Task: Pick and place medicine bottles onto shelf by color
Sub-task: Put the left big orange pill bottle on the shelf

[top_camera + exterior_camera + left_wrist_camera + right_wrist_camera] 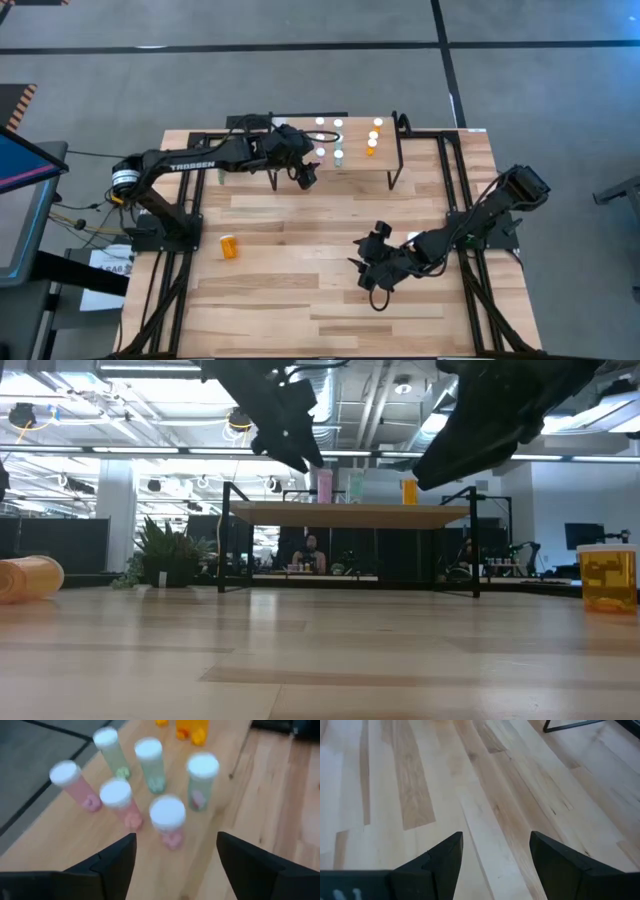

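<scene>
Up at twelve o'clock the shelf (355, 158) carries upright medicine bottles (168, 815), pink, teal and orange, the blur probably hiding their labels. Just beside them at its nine o'clock end hangs the left gripper (175, 862), fingers apart and empty. One orange bottle (230, 246) lies at eight o'clock; the right gripper (495, 857) gapes empty over bare table (300, 300) near five o'clock.

We are reading one word only: "TROSSEN", in white capitals along the left arm (190, 162), seen from above. A white paper (110, 266) beside the table's left edge is carrying dark print, but we are not making out its letters.
</scene>
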Robot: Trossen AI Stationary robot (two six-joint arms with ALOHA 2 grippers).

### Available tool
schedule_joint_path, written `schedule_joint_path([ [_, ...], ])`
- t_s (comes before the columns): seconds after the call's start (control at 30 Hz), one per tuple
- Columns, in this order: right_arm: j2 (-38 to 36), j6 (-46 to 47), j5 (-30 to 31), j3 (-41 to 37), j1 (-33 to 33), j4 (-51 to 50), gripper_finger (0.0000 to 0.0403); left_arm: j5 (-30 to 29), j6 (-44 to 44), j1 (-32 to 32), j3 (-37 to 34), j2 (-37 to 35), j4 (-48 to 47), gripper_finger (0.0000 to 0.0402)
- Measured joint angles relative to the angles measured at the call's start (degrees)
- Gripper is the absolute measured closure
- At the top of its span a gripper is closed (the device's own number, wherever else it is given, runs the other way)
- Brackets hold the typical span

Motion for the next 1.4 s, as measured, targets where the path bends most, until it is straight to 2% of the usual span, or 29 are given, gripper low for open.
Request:
schedule_joint_path([
  [0.3,0.00,-0.37,-0.84,0.00,0.00,1.38,0.0149,-1.52,0.63,-3.19,-0.96,-5.05,-4.77,0.0131],
  [0.53,0.00,-0.37,-0.96,0.00,0.89,1.24,0.0149,-8.46,0.24,-8.75,-7.64,-13.46,-3.99,0.0132],
  [0.63,0.00,-0.37,-0.96,0.00,1.25,1.08,0.0149,-8.56,-3.30,-10.88,-12.37,-18.62,-2.34,0.0132],
  [0.73,0.00,-0.37,-0.94,0.00,1.51,1.03,0.0149,-5.93,-7.75,-13.58,-16.94,-23.32,-2.50,0.0132],
  [0.9,0.00,-0.39,-0.92,0.00,1.38,1.11,0.0149,-2.97,-19.23,-19.15,-21.48,-28.54,-10.98,0.0132],
  [1.1,0.00,-0.40,-0.90,0.00,1.36,0.99,0.0149,-6.62,-33.31,-25.15,-23.81,-28.20,-21.42,0.0132],
  [1.4,0.00,-0.37,-0.87,0.00,1.46,-0.10,0.0149,-6.47,-34.19,-29.50,-28.81,-22.98,-12.42,0.0132],
])
